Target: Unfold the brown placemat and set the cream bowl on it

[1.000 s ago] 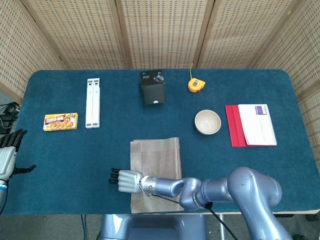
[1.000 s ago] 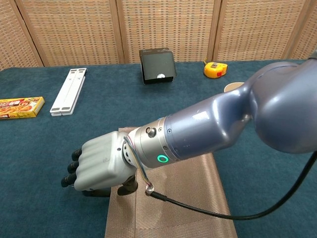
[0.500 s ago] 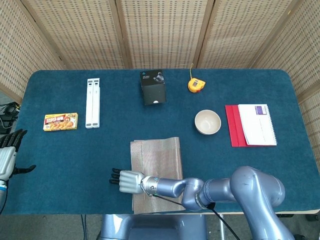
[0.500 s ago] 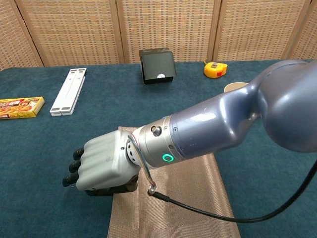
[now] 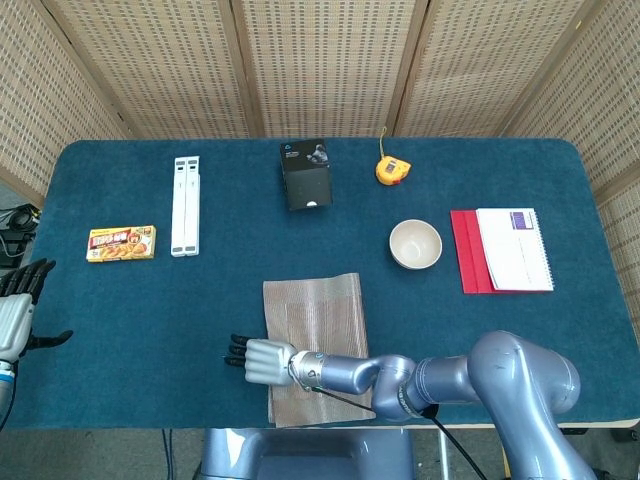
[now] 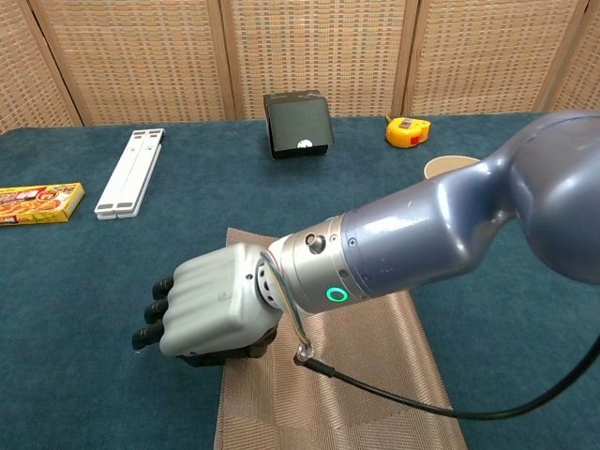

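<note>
Brown placemat [image 5: 315, 320] [image 6: 375, 366]: lies flat as a narrow ribbed rectangle at the near edge of the blue table [image 5: 150, 320], short end toward the robot, a little right of the middle line. At its near left edge, right hand [image 5: 262, 360] [image 6: 211, 312]: sits knuckles up, fingers curled under, dark fingertips reaching past the mat's edge onto the cloth; cannot tell whether any of the mat is pinched beneath them. Reaches there on a grey forearm crossing the mat's near end from the right, with a black cable trailing below the wrist. Far off at the left rim of the head view, left hand [image 5: 15, 310]: is held above the table's left edge, fingers spread apart, nothing in them. Farther back and to the right, cream bowl [image 5: 415, 244] [image 6: 445, 167]: stands upright and empty on the bare cloth, well apart from the mat. Just right of it, red folder [image 5: 462, 250] with a white spiral notebook [image 5: 514, 248] lying on top. On the left side, yellow curry box [image 5: 121, 243] [image 6: 37, 202], and beside it a white folded stand [image 5: 185, 219] [image 6: 129, 186]. Farthest on the table, black box [image 5: 306, 175] [image 6: 298, 124] and yellow tape measure [image 5: 389, 170] [image 6: 407, 130]. Behind all, woven screens [image 5: 320, 60].
</note>
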Controlling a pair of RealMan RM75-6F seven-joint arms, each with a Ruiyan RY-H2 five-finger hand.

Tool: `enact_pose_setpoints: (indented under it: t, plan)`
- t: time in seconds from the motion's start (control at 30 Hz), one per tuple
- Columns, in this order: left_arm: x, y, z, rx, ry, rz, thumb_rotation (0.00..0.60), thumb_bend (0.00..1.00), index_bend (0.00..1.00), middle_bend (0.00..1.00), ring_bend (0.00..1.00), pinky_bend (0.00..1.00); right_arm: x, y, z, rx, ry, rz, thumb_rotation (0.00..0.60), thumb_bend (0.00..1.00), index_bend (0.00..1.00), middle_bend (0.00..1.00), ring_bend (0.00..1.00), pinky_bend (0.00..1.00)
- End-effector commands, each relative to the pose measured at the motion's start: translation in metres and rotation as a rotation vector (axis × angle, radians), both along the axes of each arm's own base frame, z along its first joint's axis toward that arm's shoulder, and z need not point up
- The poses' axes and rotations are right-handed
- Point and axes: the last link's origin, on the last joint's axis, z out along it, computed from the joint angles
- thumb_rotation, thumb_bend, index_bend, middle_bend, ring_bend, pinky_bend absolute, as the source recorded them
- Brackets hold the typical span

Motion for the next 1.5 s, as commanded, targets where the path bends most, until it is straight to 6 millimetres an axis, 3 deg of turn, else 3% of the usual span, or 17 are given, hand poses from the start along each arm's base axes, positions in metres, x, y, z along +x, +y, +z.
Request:
enact_pose_setpoints:
  t: [0.03,0.47,0.7,0.93,1.2,1.33,1.5]
  plan:
    - [0.000,0.000,0.000,-0.002,0.001,0.000,0.600,0.00,0.00,0.00,0.00,0.00,-0.003,-0.002,0.002,-0.002,-0.001,-0.005,0.600,0.88,0.75,0.00,0.00,0.00]
    - [0.000,0.000,-0.003,-0.007,0.004,0.002,0.600,0.00,0.00,0.00,0.00,0.00,-0.008,-0.004,0.009,-0.023,-0.054,0.014,0.600,0.85,0.77,0.00,0.00,0.00]
    - [0.001,0.000,-0.005,-0.016,0.005,0.000,0.600,0.00,0.00,0.00,0.00,0.00,-0.017,-0.009,0.027,-0.038,-0.081,-0.006,0.600,0.84,0.78,0.00,0.00,0.00]
    - [0.004,-0.002,-0.008,-0.027,0.010,-0.011,0.600,0.00,0.00,0.00,0.00,0.00,-0.032,-0.014,0.071,-0.096,-0.126,-0.027,0.600,0.84,0.79,0.00,0.00,0.00]
    - [0.009,-0.006,-0.009,-0.027,0.015,-0.036,0.600,0.00,0.00,0.00,0.00,0.00,-0.070,-0.018,0.127,-0.200,-0.156,-0.099,0.600,0.84,0.79,0.00,0.00,0.00]
    - [0.012,-0.009,-0.006,-0.010,0.009,-0.047,0.600,0.00,0.00,0.00,0.00,0.00,-0.103,-0.016,0.162,-0.269,-0.169,-0.163,0.600,0.84,0.79,0.00,0.00,0.00]
    - [0.013,-0.011,0.000,0.015,0.000,-0.056,0.600,0.00,0.00,0.00,0.00,0.00,-0.141,-0.010,0.186,-0.327,-0.176,-0.230,0.600,0.84,0.79,0.00,0.00,0.00]
